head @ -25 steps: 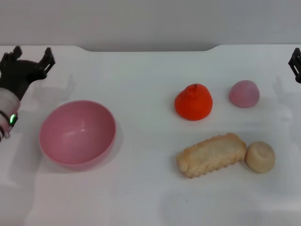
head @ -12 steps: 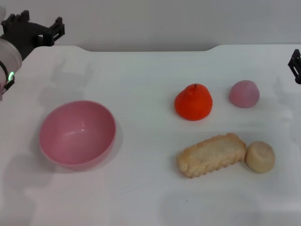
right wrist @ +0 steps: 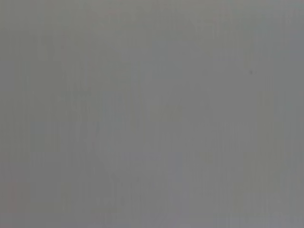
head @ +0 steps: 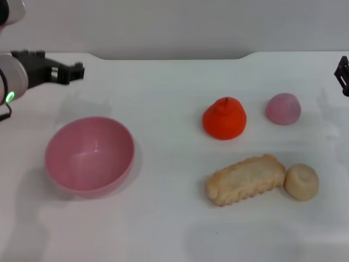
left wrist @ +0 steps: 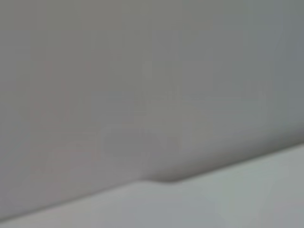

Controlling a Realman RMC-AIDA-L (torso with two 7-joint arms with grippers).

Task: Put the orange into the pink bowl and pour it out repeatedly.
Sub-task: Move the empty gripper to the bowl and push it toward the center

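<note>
The orange (head: pixel 224 118) sits on the white bench (head: pixel 163 218), right of centre, well apart from the bowl (head: pixel 89 155), which stands upright on the left. A mauve ball (head: pixel 283 108) lies near the orange; a biscuit-like loaf (head: pixel 245 179) and a beige ball (head: pixel 301 182) touch in front. The left claw (head: pixel 73 71) hangs above the bench's far left, beyond the bowl, gripping nothing; its spread is unclear. The right claw (head: pixel 343 75) is cut off at the edge, state unclear. The right wrist view shows only grey blur; the left also shows the bench's edge.
</note>
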